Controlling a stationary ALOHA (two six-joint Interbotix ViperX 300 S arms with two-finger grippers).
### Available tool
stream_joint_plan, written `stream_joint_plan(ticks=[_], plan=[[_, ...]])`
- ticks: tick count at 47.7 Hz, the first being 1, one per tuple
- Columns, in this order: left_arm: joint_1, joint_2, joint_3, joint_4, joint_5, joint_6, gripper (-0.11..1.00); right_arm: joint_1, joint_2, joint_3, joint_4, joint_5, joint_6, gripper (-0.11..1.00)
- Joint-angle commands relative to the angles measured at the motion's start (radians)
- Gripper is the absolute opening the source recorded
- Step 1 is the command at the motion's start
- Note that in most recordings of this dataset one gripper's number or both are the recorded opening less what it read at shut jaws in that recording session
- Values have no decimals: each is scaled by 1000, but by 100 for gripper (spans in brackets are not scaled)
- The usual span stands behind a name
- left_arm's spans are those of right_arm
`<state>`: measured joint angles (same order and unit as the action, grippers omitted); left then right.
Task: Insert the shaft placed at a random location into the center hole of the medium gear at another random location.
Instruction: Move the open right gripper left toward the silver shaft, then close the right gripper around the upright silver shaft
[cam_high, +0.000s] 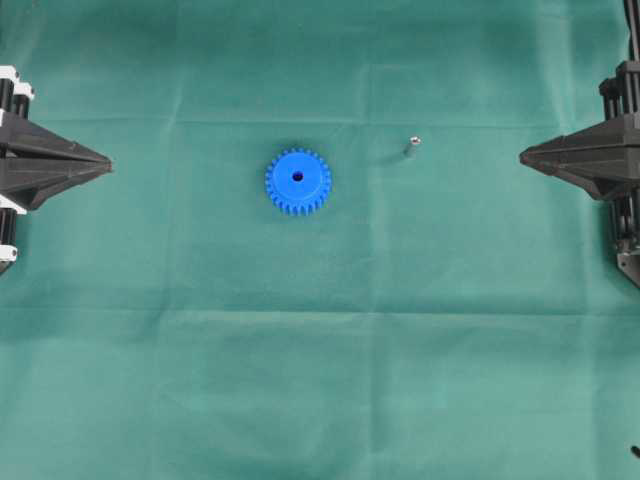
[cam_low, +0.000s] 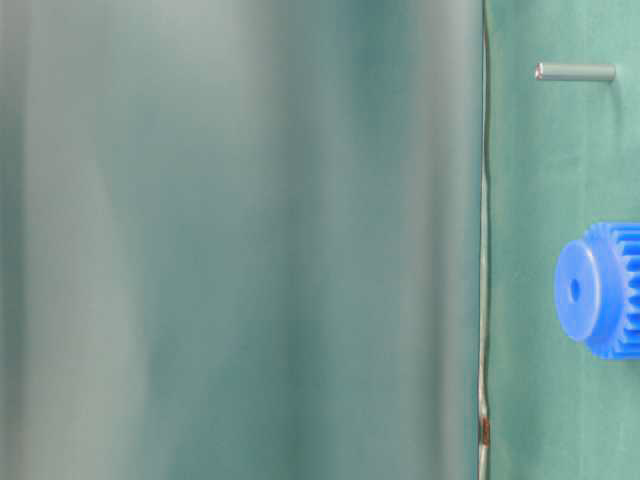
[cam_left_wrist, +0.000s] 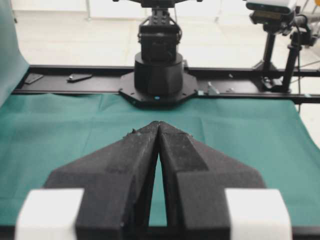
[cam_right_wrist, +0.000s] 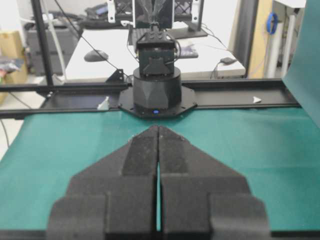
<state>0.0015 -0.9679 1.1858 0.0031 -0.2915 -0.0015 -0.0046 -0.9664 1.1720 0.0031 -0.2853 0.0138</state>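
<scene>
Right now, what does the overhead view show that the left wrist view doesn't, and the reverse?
Overhead only: the gear with its center hole, and the shaft standing apart to its right, nearer the right hand. Left wrist only: the opposite arm's base on a black rail, and the room behind. Both: the green cloth and the left hand, shut and empty.

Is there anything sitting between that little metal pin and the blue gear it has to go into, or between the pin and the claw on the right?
Nothing visible. Only bare green cloth lies between the shaft and the medium gear, and between the shaft and the right claw, which is shut.
</scene>
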Motion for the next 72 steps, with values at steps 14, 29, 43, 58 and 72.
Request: stream_joint_plan(ticks=[14, 29, 43, 58, 72], plan=[[0, 15, -35, 12, 2, -3, 2, -64, 54, -17, 20, 25, -9, 0], [0, 12, -35, 14, 5, 2, 2, -143, 190, -3, 21, 23, -9, 1], [2, 14, -35, 14, 17, 3, 2, -201, 448, -12, 20, -72, -18, 71], [0, 12, -34, 14, 23, 3, 2, -244, 707, -6, 21, -259, -20, 82], [2, 12, -32, 14, 25, 3, 2, -287, 900, -18, 26, -362, -20, 82]])
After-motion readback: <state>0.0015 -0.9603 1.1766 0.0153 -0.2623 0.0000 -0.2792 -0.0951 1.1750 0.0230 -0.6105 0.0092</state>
